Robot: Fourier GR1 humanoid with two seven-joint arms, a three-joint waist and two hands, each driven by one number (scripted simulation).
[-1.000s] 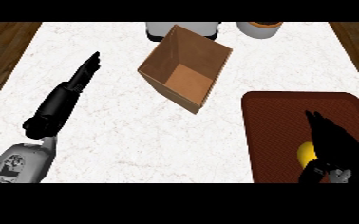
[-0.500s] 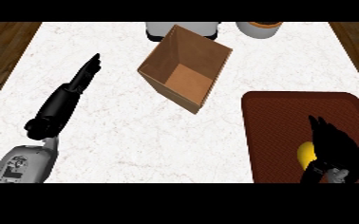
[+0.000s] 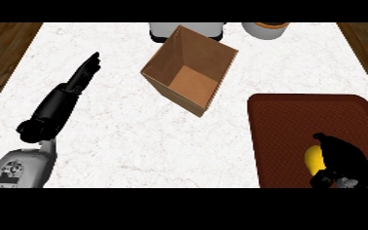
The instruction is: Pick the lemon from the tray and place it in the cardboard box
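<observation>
Your R hand (image 3: pixel 345 158) has curled in: fingers (image 3: pixel 323 140) now hook over the lemon (image 3: pixel 312 160), thumb below it, so grasp's abt set; L hand (image 3: pixel 68 92) flat, empty.

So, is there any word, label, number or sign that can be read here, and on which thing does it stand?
None can be read.
The cardboard box, the tray, the lemon and the counter bear no writing.
The grey left forearm has small dark marks, too blurred to read.
</observation>
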